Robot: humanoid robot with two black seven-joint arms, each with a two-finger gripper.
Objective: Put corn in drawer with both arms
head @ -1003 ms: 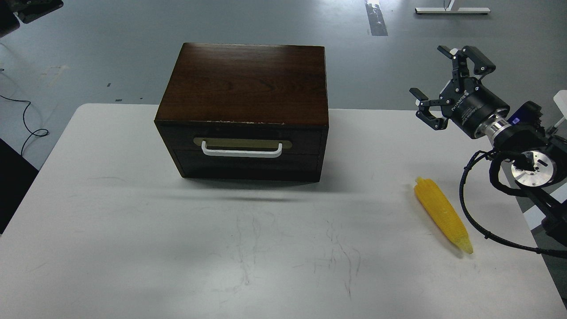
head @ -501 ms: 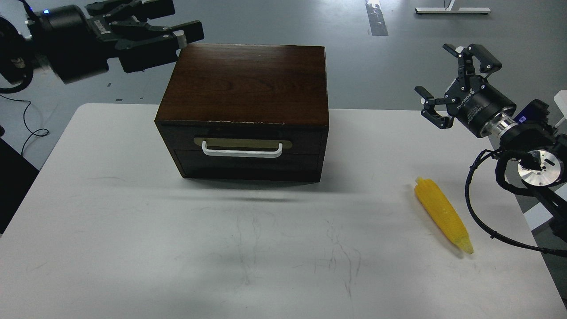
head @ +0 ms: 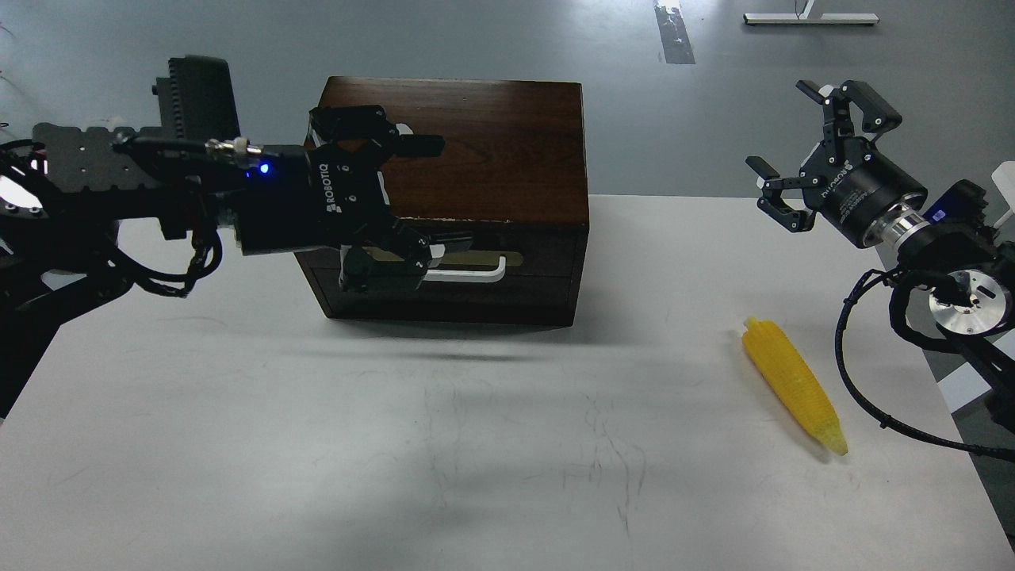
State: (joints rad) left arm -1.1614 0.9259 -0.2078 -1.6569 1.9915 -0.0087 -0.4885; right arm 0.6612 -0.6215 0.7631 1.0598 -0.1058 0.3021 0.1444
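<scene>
The yellow corn (head: 793, 385) lies on the white table (head: 238, 412) at the right, its pale tip toward me. The drawer (head: 515, 252) is shut in the dark wooden cabinet box (head: 476, 151), and its white bar handle (head: 476, 274) shows partly. My left gripper (head: 440, 194) is open, in front of the cabinet's left front, with one finger above the cabinet top edge and one by the handle's left end. My right gripper (head: 793, 139) is open and empty, raised above the table's far right, well behind the corn.
The cabinet box stands at the table's back middle. The grey floor lies beyond the table. A white stand foot (head: 809, 17) shows at the far top right. My right arm's cables (head: 848, 373) hang next to the corn.
My left arm has swung down and right from the upper left corner to the drawer front. My right gripper has drifted slightly right. The corn and drawer have not moved.
</scene>
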